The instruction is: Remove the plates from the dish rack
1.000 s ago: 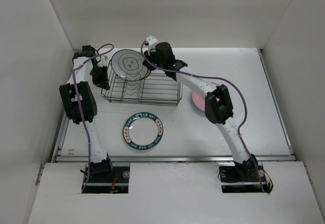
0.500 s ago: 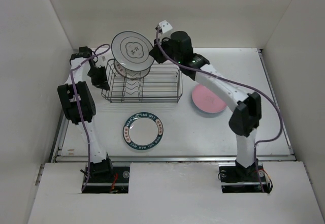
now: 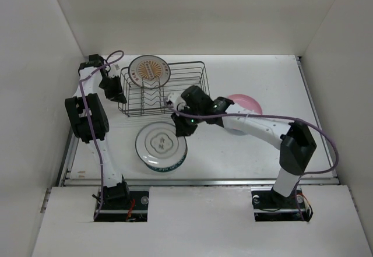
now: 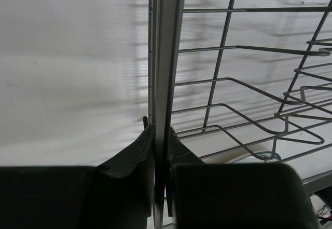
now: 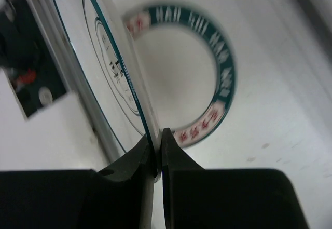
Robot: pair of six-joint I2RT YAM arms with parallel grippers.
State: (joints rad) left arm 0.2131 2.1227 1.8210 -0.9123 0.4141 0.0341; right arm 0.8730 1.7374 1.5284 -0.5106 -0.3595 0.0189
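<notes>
My left gripper [image 4: 160, 135] is clamped tight on the left end wire of the dish rack [image 3: 186, 91]. My right gripper [image 5: 157, 140] is pinched shut on the rim of the grey ringed plate [image 3: 160, 144], holding it tilted over the teal-lettered plate [image 5: 224, 78] on the table [image 3: 233, 152], near side of the rack; I cannot tell whether they touch. The orange-centred plate [image 3: 150, 70] stands in the rack's far left end. The pink plate [image 3: 247, 101] lies right of the rack

The right arm [image 3: 256, 124] crosses the table [image 3: 280, 76], barring the dish rack's [image 3: 180, 91] near side.
</notes>
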